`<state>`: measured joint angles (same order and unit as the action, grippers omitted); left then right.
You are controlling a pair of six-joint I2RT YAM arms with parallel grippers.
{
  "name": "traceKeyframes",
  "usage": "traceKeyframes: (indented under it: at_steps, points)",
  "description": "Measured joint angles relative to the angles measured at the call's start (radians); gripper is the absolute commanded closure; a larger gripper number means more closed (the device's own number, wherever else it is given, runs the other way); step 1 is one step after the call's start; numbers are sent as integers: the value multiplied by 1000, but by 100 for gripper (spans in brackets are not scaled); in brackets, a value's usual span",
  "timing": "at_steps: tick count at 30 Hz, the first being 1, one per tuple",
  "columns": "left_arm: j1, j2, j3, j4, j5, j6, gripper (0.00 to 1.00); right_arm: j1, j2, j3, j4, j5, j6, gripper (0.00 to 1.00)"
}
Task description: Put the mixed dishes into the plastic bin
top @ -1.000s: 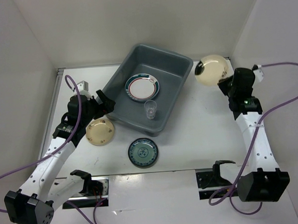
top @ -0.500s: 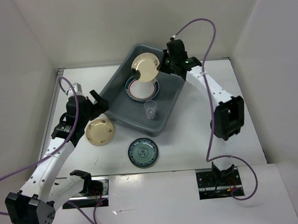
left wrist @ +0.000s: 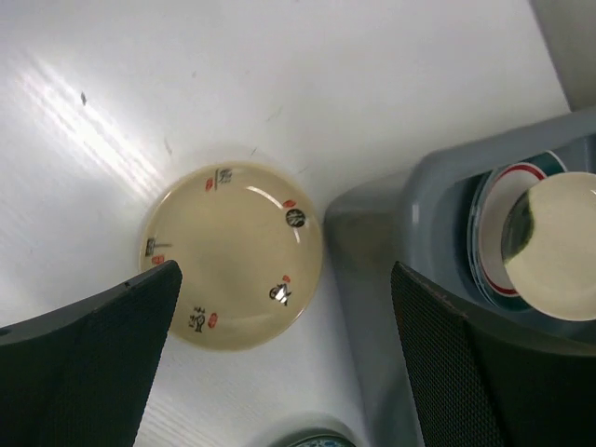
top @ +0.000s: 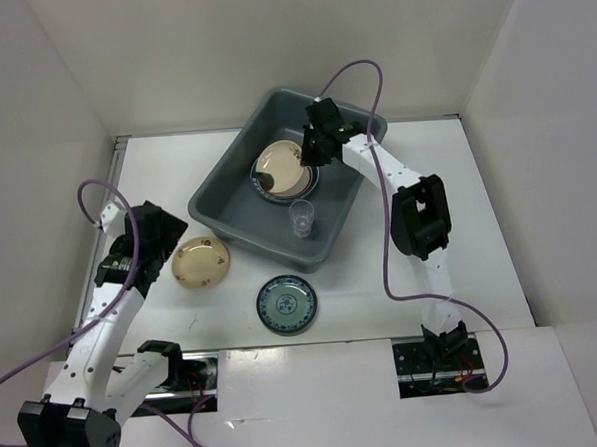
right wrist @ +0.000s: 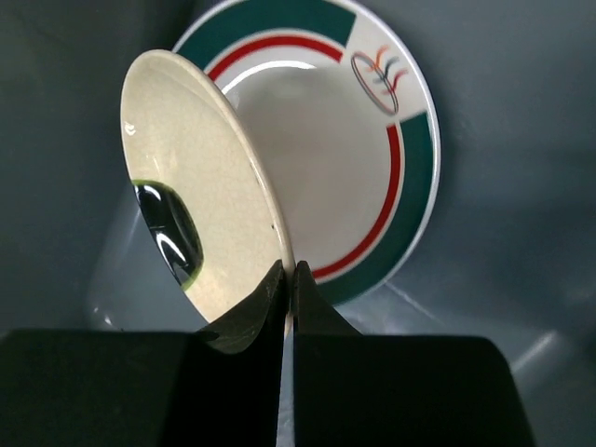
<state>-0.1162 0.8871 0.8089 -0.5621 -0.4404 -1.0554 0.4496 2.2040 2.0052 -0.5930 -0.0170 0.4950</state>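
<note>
The grey plastic bin (top: pixel 205 196) stands at the middle back. Inside it lie a white plate with a green and red rim (top: pixel 307 183) and a small clear cup (top: pixel 300 219). My right gripper (top: pixel 310 150) is down in the bin, shut on the rim of a beige plate (top: pixel 278 164). That plate (right wrist: pixel 200 177) tilts on edge over the banded plate (right wrist: pixel 358 158), pinched at the gripper (right wrist: pixel 289 272). My left gripper (top: pixel 172 240) hangs open above a second beige plate (left wrist: pixel 233 256) on the table, left of the bin (left wrist: pixel 410 209). A dark teal patterned plate (top: pixel 286 305) lies in front.
White walls close in the table on the left, back and right. The right arm reaches across the bin's far right corner, its purple cable looping above. The teal plate and the table's beige plate lie close to the bin's near wall.
My right arm swung from the table's right side to the bin and lowered the beige plate over the banded plate. My left gripper drew back leftward from the bin.
</note>
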Motion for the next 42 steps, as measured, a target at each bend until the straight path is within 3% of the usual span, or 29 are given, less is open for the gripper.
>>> traceKeyframes:
  at_steps: [3, 7, 9, 11, 14, 22, 28, 31, 34, 42]
  points:
    - [9, 13, -57, -27, 19, -75, 0, 0, 42, 50, -3, -5, -16, 96]
    - [22, 35, -108, -53, 57, -140, 0, 0, 83, 90, -8, -7, -33, 76]
    - [37, 39, -126, -55, 81, -164, 0, 0, 93, 93, -9, -6, -43, 73]
    - [51, 39, -148, -52, 104, -187, 0, 0, 97, 93, -16, -7, -49, 61]
    - [60, 39, -172, -60, 124, -215, 0, 0, 97, 97, -16, -8, -59, 52]
    - [69, 9, -240, -90, 149, -322, 0, -5, 79, 97, -23, -4, -67, 47]
    - [69, -62, -362, -80, 186, -417, 0, -15, -72, 35, -21, 5, -67, 43]
    - [70, -116, -449, -40, 209, -470, 13, -23, -167, -1, -9, 9, -68, 43]
    - [70, -210, -498, 6, 218, -520, 35, -34, -249, -38, 9, 19, -70, 43]
    - [70, -345, -583, 56, 206, -597, 43, -65, -331, -130, 26, 40, -71, 42]
